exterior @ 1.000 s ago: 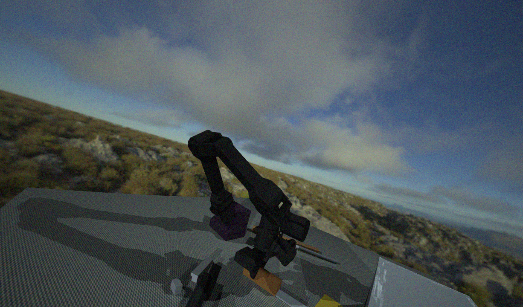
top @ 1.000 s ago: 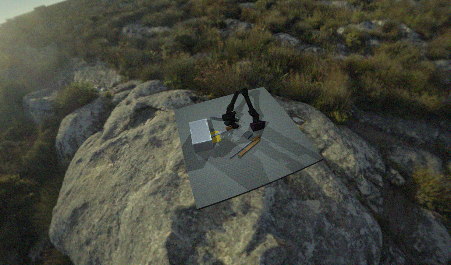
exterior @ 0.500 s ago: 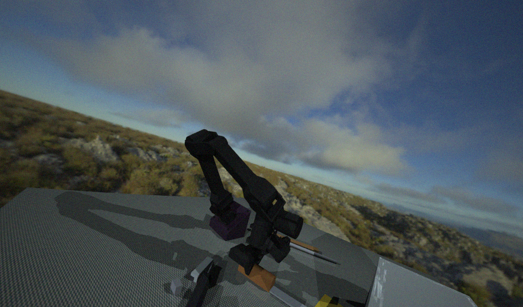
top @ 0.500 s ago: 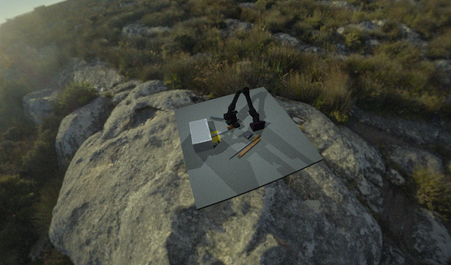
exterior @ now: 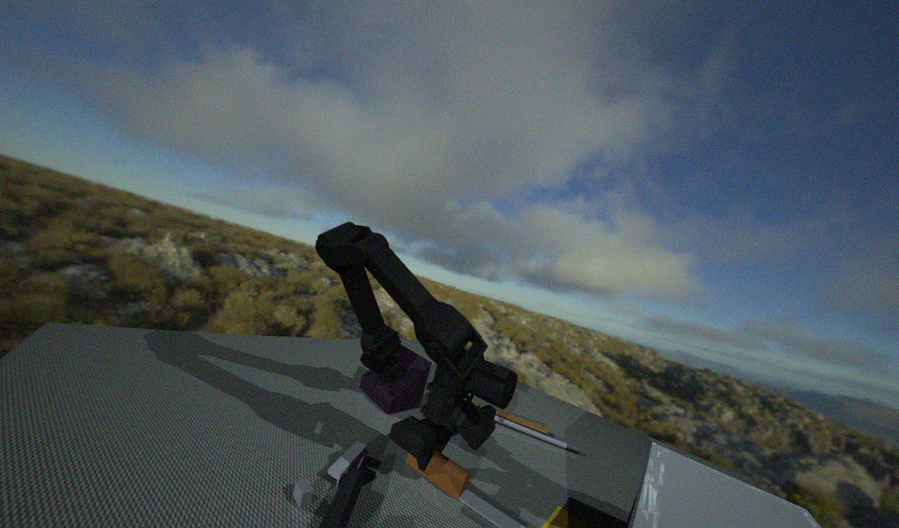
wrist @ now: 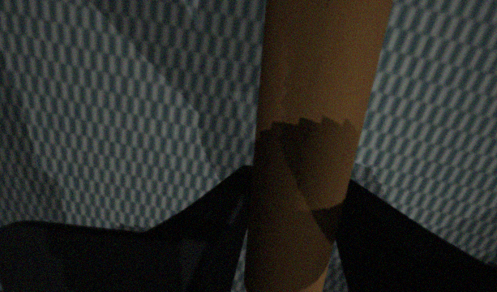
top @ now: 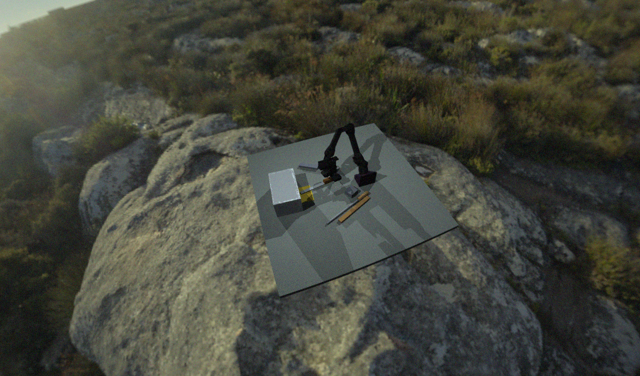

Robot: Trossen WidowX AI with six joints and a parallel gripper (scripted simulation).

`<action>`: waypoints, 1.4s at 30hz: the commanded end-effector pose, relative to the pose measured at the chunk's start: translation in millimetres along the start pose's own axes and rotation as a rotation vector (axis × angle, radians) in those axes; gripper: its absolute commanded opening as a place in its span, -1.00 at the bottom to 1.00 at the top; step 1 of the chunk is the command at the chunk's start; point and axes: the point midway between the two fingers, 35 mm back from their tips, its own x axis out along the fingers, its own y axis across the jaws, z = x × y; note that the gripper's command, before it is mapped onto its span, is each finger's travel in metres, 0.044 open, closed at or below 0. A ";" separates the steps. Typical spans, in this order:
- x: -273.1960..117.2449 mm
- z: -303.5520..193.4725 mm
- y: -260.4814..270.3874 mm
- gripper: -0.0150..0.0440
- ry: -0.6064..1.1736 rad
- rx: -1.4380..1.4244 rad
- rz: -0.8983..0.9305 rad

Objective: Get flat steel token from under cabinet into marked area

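My gripper [top: 333, 178] [exterior: 444, 452] [wrist: 291, 180] is shut on the orange handle [top: 327, 179] [exterior: 447, 475] [wrist: 321, 81] of a tool, low over the table. Its thin grey shaft [top: 315, 186] [exterior: 488, 509] runs over the yellow marked area [top: 308, 197] [exterior: 555, 518] to the front of the pale cabinet [top: 284, 187] [exterior: 715, 493]. I cannot tell whether the tool's tip is under the cabinet. The token does not show in any view. Shadow covers part of the yellow area.
A second tool with a thin rod [top: 342, 213] [exterior: 531, 433] lies beside an orange stick [top: 354, 209] [exterior: 523, 421]. A small dark grey block [top: 351, 191] is near the purple arm base [top: 365, 178] [exterior: 400, 387]. A grey bar [top: 307, 166] lies on the gripper's other side.
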 end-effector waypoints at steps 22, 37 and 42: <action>-1.3 -1.6 -0.6 -0.49 0.003 0.205 -0.002; -1.8 -2.1 -0.9 -0.49 0.003 0.322 -0.002; -1.9 -2.2 -1.0 -0.49 0.003 0.362 -0.002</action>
